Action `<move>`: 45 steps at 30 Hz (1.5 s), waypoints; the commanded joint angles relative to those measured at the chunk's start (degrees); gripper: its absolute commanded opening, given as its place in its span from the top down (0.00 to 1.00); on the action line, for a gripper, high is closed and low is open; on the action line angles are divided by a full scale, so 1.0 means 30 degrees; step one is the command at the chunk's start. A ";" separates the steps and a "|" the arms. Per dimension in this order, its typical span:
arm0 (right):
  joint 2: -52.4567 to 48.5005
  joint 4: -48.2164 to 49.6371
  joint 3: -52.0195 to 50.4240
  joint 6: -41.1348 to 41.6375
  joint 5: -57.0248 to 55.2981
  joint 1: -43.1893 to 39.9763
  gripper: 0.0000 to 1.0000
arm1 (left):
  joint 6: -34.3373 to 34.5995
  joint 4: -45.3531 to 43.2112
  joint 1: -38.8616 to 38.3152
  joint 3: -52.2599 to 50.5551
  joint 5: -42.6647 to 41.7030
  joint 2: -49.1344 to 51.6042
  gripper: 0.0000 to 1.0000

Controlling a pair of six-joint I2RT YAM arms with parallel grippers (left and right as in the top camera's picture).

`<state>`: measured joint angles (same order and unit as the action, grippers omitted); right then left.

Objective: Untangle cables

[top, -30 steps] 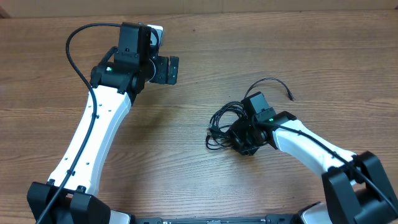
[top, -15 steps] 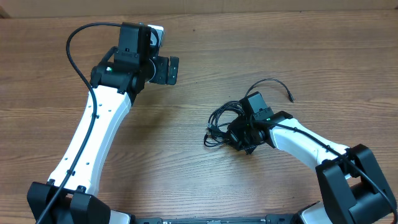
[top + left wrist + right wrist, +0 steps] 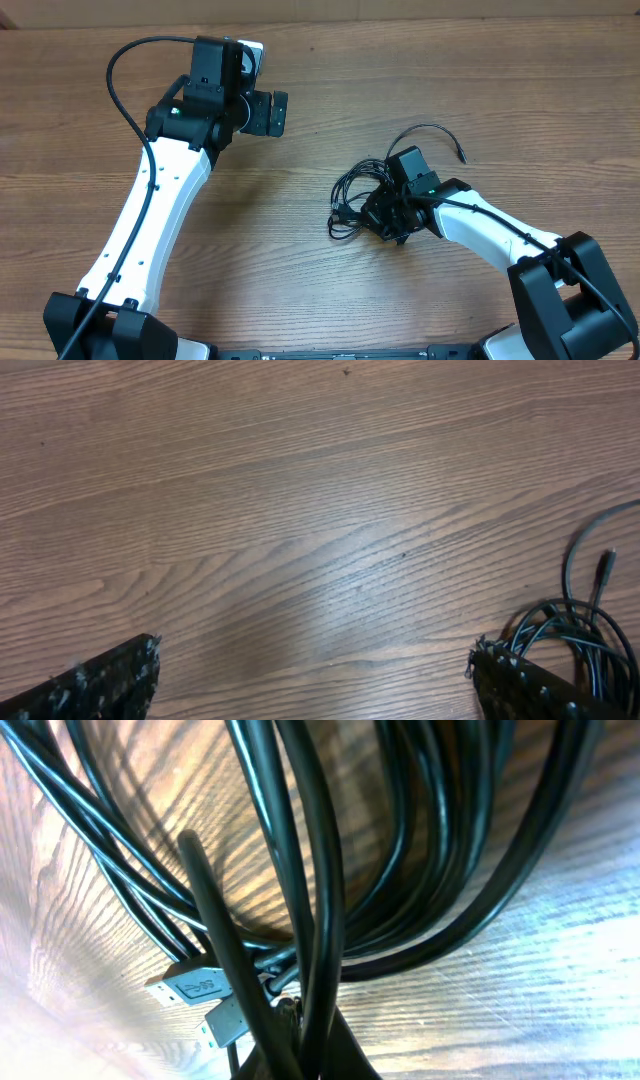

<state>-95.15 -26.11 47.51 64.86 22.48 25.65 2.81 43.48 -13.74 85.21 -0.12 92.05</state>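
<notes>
The cables [image 3: 350, 192] lie in a black tangle on the wooden table right of centre, and one loose end [image 3: 462, 157] curls off to the upper right. My right gripper [image 3: 374, 213] sits at the tangle's right side. In the right wrist view it [image 3: 308, 1055] is shut on a few cable strands [image 3: 300, 900], with two silver USB plugs [image 3: 192, 987] just to their left. My left gripper [image 3: 272, 112] hangs open over bare table at the upper left, far from the tangle. In the left wrist view its fingers [image 3: 100, 685] stand wide apart, and the cables [image 3: 580, 640] show at the lower right.
The wooden table [image 3: 300, 260] fills the view. The left arm's thick black wire [image 3: 125, 75] arcs above its white link. The right arm's base [image 3: 570, 300] stands at the lower right corner.
My right gripper has closed on the cable strands and shifted slightly left, nudging the tangle and its loose end. The left arm has not moved.
</notes>
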 commanded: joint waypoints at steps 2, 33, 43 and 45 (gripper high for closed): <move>0.0022 0.0095 0.1457 -0.3708 0.0168 -0.0087 0.96 | -0.0401 0.0000 0.0066 0.0058 0.0022 0.0066 0.00; 0.0721 -1.4469 2.0873 -1.1686 -0.1326 -0.3592 0.96 | -0.3679 -0.4422 0.0058 -0.0029 -1.6466 0.5909 0.00; 0.0736 -1.5110 2.0873 -1.2801 0.0852 -0.3315 0.96 | -0.2157 -0.8196 0.0066 -0.0029 -1.9635 0.5909 0.00; 0.0736 -1.5045 2.0873 -1.2808 0.1406 -0.3315 0.96 | -0.2164 -0.8378 0.0044 -0.0029 -2.0429 0.5952 0.01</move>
<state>-94.61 -71.77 108.31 27.97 22.55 15.42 -4.58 19.05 -13.74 84.82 -54.54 109.69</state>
